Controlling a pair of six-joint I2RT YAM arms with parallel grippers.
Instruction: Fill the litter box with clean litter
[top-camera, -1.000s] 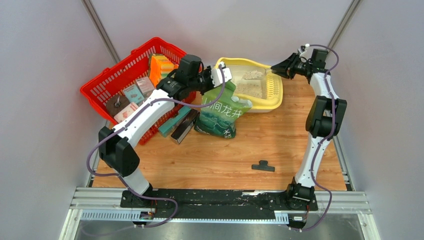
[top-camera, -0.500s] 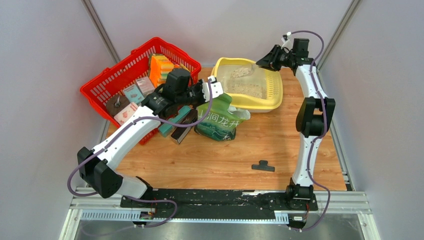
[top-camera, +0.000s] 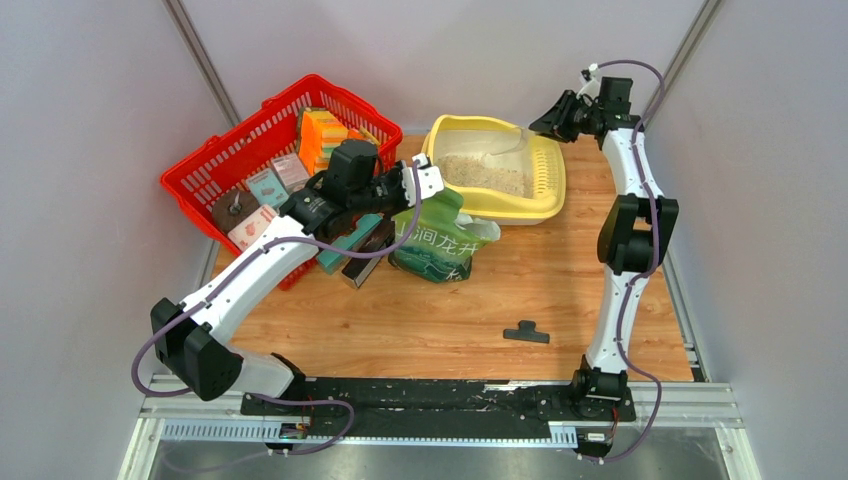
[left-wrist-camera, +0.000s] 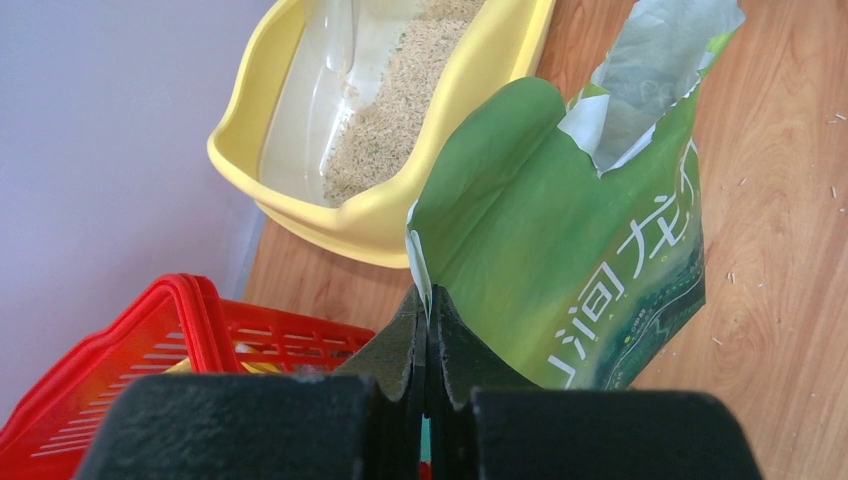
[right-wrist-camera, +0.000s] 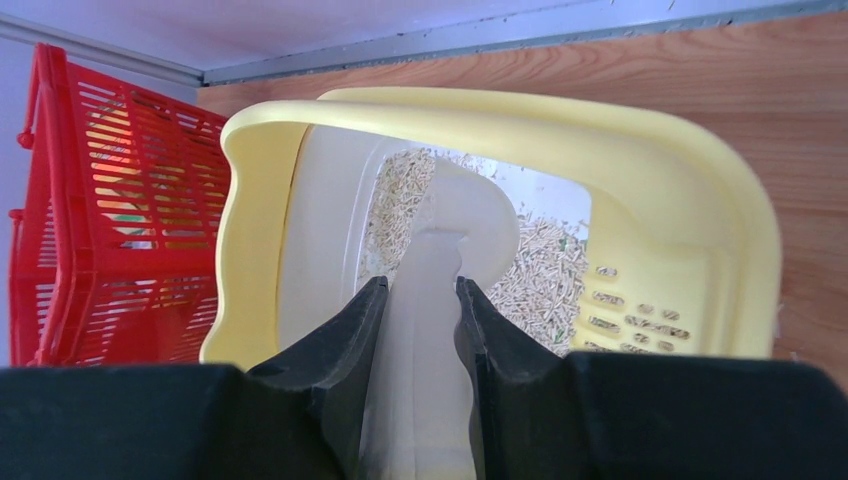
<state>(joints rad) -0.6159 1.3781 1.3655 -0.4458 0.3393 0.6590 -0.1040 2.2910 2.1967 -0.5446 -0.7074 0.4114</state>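
The pale yellow litter box (top-camera: 500, 209) stands at the back of the table with beige litter (top-camera: 490, 176) in its white basin. My right gripper (top-camera: 548, 124) is shut on the handle of a white scoop (top-camera: 505, 149) that reaches down into the box; the right wrist view shows the scoop (right-wrist-camera: 450, 225) between my fingers, over the litter (right-wrist-camera: 545, 280). My left gripper (top-camera: 424, 184) is shut on the top edge of the open green bag (top-camera: 436, 235), which stands in front of the box. The left wrist view shows the bag (left-wrist-camera: 560, 250), the box's rim (left-wrist-camera: 380, 222) and the litter (left-wrist-camera: 390, 130).
A red mesh basket (top-camera: 262, 148) full of boxes stands at the back left. Dark flat boxes (top-camera: 365, 250) lie between it and the bag. A small black clip (top-camera: 526, 332) lies on the wood near the front. Walls close in both sides.
My left gripper has pulled the bag back from the box's rim. My right gripper has swung the scoop left across the box, then partly back to the right.
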